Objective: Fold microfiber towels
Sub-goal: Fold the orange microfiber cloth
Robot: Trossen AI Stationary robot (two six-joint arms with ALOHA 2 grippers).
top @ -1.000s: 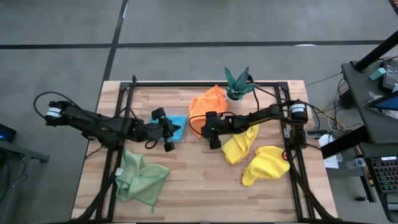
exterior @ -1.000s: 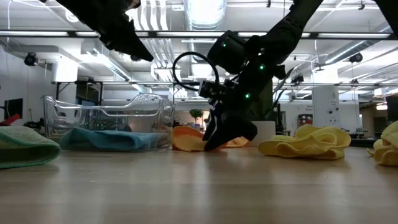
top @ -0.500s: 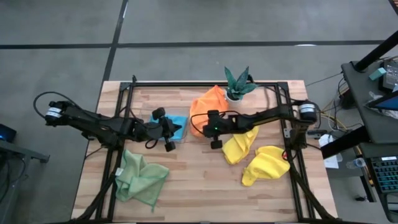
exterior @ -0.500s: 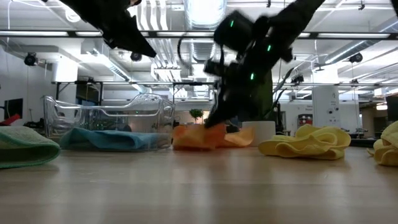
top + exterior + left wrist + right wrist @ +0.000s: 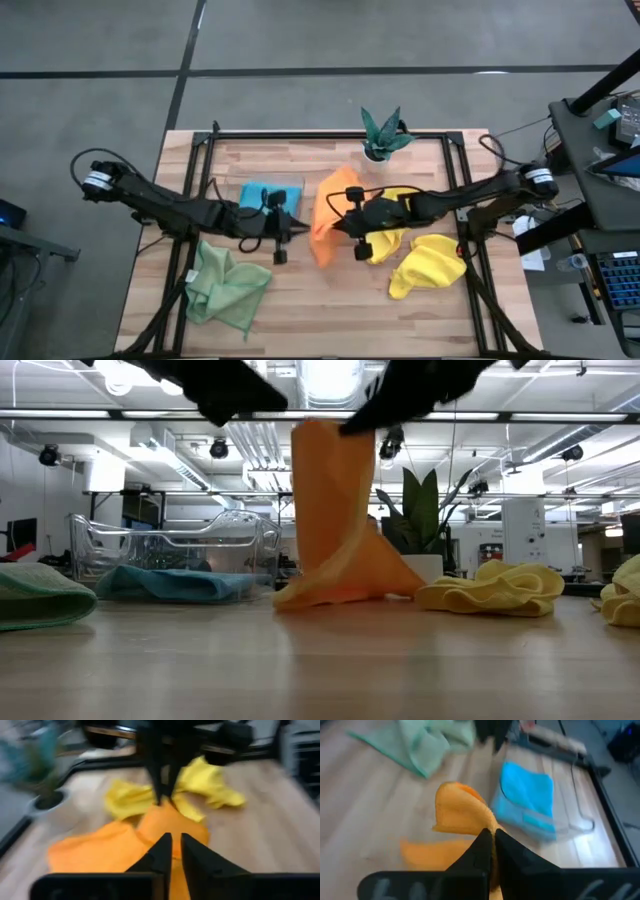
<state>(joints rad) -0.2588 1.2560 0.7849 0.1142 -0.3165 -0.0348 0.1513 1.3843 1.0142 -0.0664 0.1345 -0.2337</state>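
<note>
Table: wood slats (image 5: 300,320), dark frame, industrial room behind.
Right gripper (image 5: 352,212): clamped on orange towel (image 5: 331,215), lifted mid-table, tail dragging.
Left gripper (image 5: 281,232): fingers nearly together, empty, just beside orange towel.
Others: blue towel (image 5: 268,191) in clear tray; green towel (image 5: 226,284) front left; yellow towels (image 5: 428,265) right.
Handling: light, floppy; likely best pinched at corners.
Hidden: wrist views blurred.
</note>
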